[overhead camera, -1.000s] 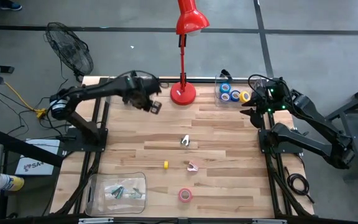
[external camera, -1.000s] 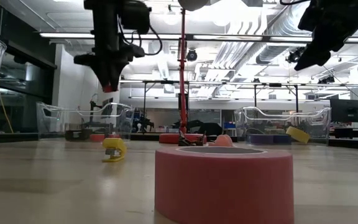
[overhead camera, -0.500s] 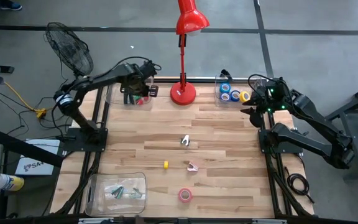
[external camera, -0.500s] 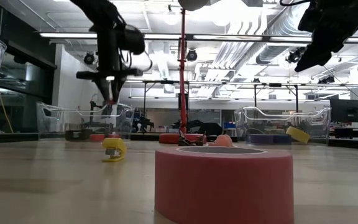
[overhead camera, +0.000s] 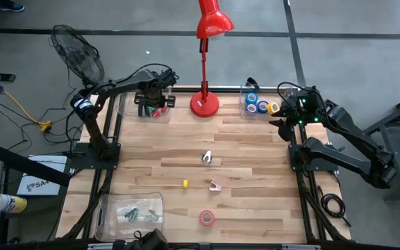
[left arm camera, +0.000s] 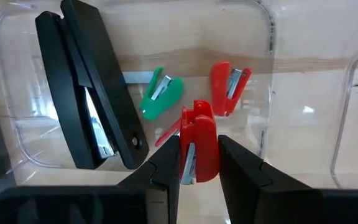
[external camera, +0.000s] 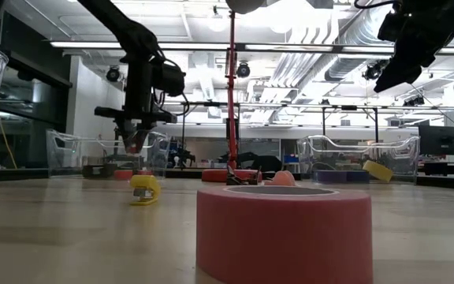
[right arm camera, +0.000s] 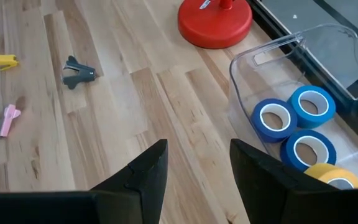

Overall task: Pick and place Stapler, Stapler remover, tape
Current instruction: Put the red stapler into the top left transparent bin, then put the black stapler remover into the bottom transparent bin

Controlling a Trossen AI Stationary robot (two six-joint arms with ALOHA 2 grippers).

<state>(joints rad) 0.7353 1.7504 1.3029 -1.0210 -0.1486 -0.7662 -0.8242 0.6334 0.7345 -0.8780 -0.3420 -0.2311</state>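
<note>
Across the wooden table (overhead camera: 186, 149) we saw our left gripper (left arm camera: 196, 163) over the clear bin (left arm camera: 166, 25) at the back left, clamped on a small red stapler, with the larger stapler (left arm camera: 86, 87) lying inside. At the back right, our right gripper (right arm camera: 194, 165) hovered with fingers parted and empty near the tape (right arm camera: 291, 127) in its own bin (right arm camera: 260, 56).

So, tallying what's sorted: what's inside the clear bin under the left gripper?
A stapler, a small green stapler and a small red stapler; the left gripper holds another red one, hiding the floor beneath.
</note>
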